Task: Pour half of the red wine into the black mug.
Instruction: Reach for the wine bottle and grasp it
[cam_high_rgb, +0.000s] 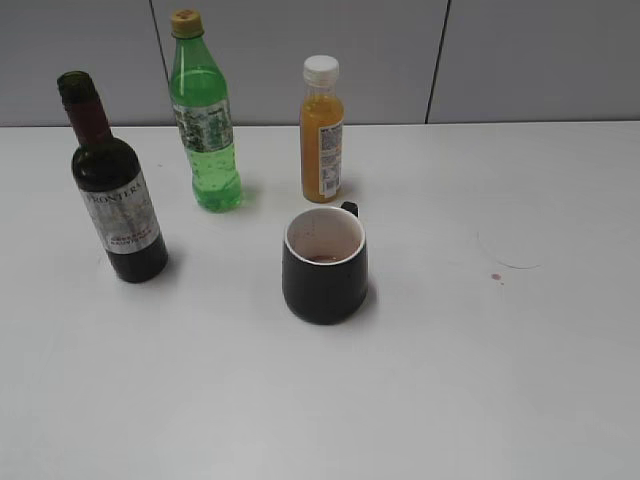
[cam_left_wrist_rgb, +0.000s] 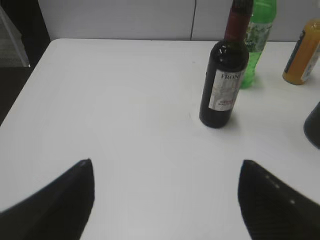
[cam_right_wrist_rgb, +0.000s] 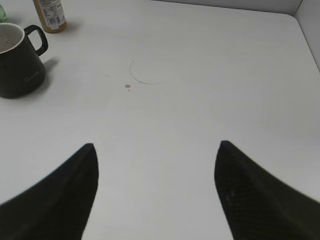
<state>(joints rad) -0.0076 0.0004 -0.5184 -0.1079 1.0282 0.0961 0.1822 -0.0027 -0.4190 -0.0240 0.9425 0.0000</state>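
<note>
The red wine bottle (cam_high_rgb: 115, 195), dark glass with maroon neck foil and a silver-white Frontera label, stands upright and uncapped at the left of the white table. It also shows in the left wrist view (cam_left_wrist_rgb: 222, 80). The black mug (cam_high_rgb: 324, 265) stands at the centre, its white inside stained, its handle pointing away; it also shows in the right wrist view (cam_right_wrist_rgb: 19, 60). My left gripper (cam_left_wrist_rgb: 165, 167) is open and empty, well short of the bottle. My right gripper (cam_right_wrist_rgb: 156, 150) is open and empty, to the right of the mug. Neither gripper shows in the exterior view.
A bright green plastic bottle (cam_high_rgb: 205, 125) and a small orange juice bottle (cam_high_rgb: 322, 135) stand behind the mug. A faint ring mark and a small red drop (cam_high_rgb: 497, 277) lie on the table to the right. The table's left edge (cam_left_wrist_rgb: 20, 90) is near the left gripper.
</note>
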